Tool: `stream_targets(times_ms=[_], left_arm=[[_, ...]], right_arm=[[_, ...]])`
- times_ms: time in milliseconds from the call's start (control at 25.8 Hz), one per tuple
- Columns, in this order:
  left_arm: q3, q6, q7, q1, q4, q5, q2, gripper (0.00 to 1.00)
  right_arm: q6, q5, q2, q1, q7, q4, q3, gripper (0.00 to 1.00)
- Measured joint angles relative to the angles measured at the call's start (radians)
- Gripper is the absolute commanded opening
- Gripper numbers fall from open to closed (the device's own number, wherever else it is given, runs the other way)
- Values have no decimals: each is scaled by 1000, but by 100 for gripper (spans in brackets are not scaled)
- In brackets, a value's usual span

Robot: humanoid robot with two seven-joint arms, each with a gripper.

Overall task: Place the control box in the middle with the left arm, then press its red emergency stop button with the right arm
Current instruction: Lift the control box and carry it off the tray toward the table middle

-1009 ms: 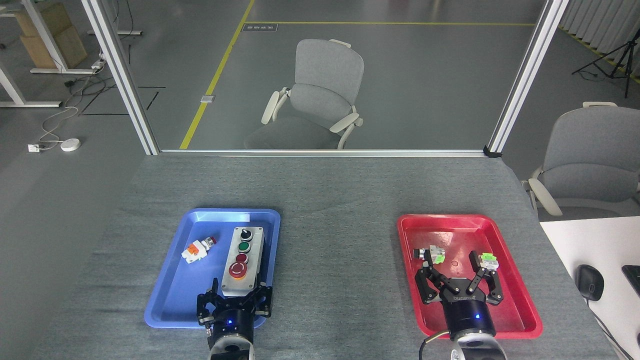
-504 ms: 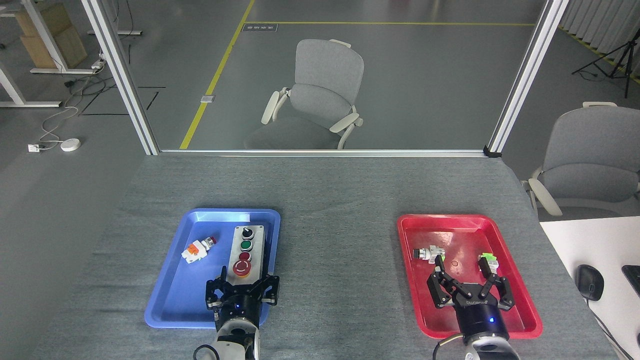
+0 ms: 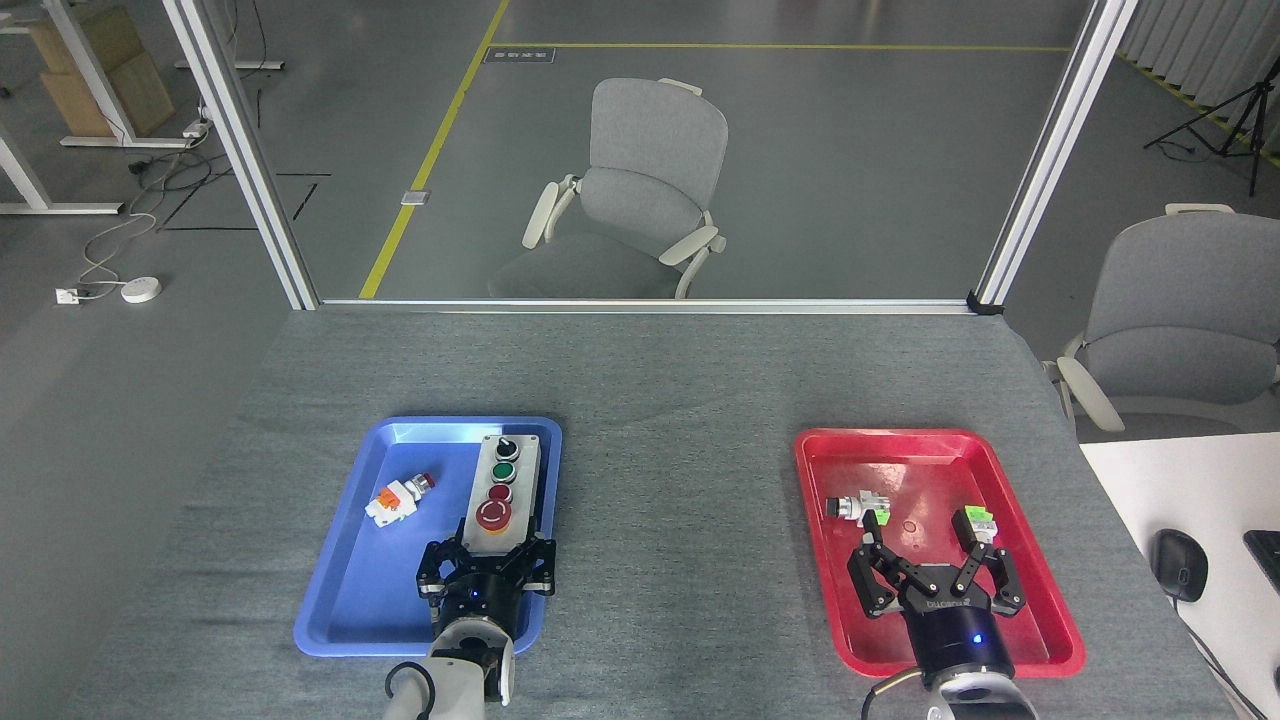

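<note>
The light-grey control box (image 3: 508, 478) lies lengthwise in the right half of the blue tray (image 3: 340, 590). Its red emergency stop button (image 3: 494, 514) is at the near end of the row of controls. My left gripper (image 3: 489, 555) grips the box, with one finger on each side of the box's near end. My right gripper (image 3: 930, 550) hangs open over the red tray (image 3: 1040, 600), holding nothing.
A loose white-and-orange push button (image 3: 398, 497) lies in the blue tray, left of the box. Two small green-and-white parts (image 3: 858, 508) (image 3: 977, 520) lie in the red tray just beyond my right gripper. A white desk with a mouse (image 3: 1178, 563) adjoins at right.
My left gripper advanced around the box's near end, and the box slid away from me and slightly right in the blue tray. My right gripper drew back a little toward me.
</note>
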Motion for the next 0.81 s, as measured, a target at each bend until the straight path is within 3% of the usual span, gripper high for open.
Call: stream_targets(times_ms=[272,582,699,815], left_arm=[[4,-39,-3,8,-78,1,35,0],[21,-61,-4,193,-472,55,132,0],[11,-61,-28,225,-550,68,127,0],[-16,-59,-69,216,-557,64,72,0]], right_arm=[[2,15,43,-8,-5,-25,-12,96],[4,13,77,1,3,-44,-9,97],[1,13,80,16,10,-50,-7,97],[-5,13,78,30,17,-46,-5,97]])
